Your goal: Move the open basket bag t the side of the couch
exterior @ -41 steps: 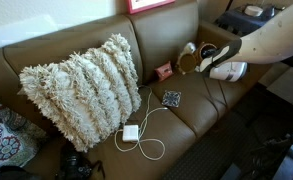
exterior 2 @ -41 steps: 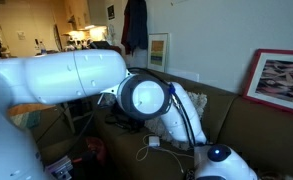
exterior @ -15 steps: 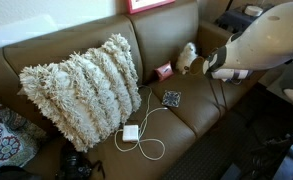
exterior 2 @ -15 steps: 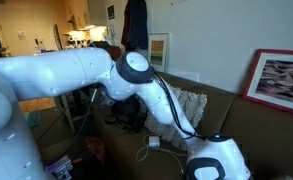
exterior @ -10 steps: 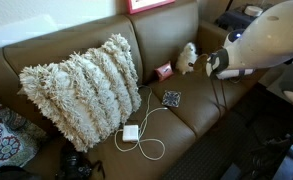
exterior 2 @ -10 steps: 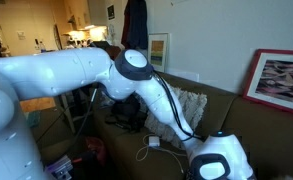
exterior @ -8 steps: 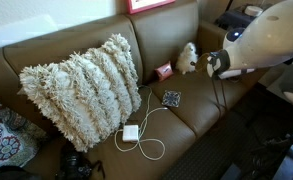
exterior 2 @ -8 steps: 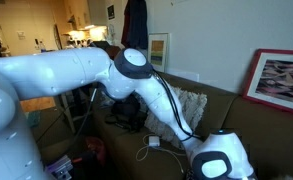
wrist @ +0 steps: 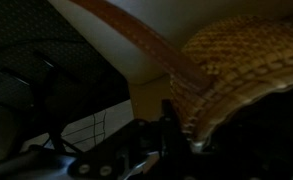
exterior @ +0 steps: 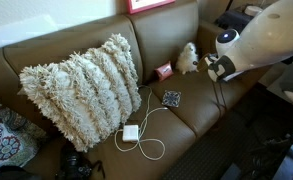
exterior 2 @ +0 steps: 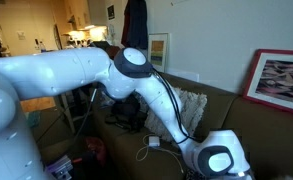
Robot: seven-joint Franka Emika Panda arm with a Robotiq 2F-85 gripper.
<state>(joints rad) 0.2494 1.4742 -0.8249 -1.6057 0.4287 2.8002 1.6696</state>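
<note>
The open basket bag (wrist: 241, 60), tan and woven, fills the upper right of the wrist view, very close to the camera. Its rim runs down between the dark fingers of my gripper (wrist: 181, 125), which is shut on it. In an exterior view my gripper (exterior: 214, 66) hangs over the far end of the brown leather couch (exterior: 201, 105), beside its padded arm. The white robot arm hides the basket there. In the other exterior view the arm (exterior 2: 76, 75) covers much of the picture, with a strip of couch (exterior 2: 241, 110) behind it.
A big shaggy cream pillow (exterior: 86, 90) leans on the couch back. A small pink box (exterior: 164, 71) and a cream fuzzy lump (exterior: 187, 57) sit near the gripper. A white charger with cable (exterior: 131, 132) and a small dark patterned item (exterior: 172, 98) lie on the seat.
The arm has carried the basket toward the couch's arm end, away from the fuzzy lump. Over the last half second it has only shifted slightly.
</note>
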